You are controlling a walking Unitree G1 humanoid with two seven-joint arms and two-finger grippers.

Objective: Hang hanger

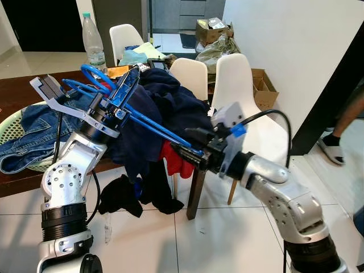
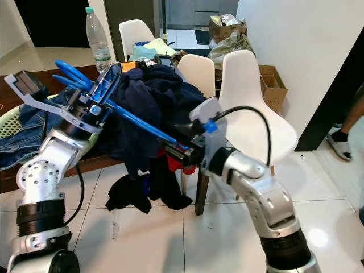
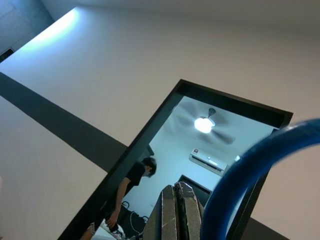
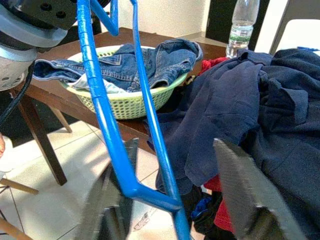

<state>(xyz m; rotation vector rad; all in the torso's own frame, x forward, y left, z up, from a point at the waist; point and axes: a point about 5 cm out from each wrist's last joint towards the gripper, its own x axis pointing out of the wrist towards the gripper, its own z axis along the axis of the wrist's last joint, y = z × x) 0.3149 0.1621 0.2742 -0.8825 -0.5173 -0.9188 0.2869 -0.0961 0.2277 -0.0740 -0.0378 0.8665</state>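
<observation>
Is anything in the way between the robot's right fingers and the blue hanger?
Nothing visible. The right gripper is open with the blue hanger corner already between its fingers; the left gripper holds the other end.

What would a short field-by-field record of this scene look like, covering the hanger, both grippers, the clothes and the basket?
Hanger: blue plastic hanger, held up between both arms
Left gripper: left gripper shut on the hanger's hook end, fingers pointing up
Right gripper: right gripper open, its fingers either side of the hanger's corner
Clothes: pile of dark navy clothes heaped over the brown wooden table, hanging down to the floor
Basket: pale green plastic basket holding blue denim jeans
</observation>
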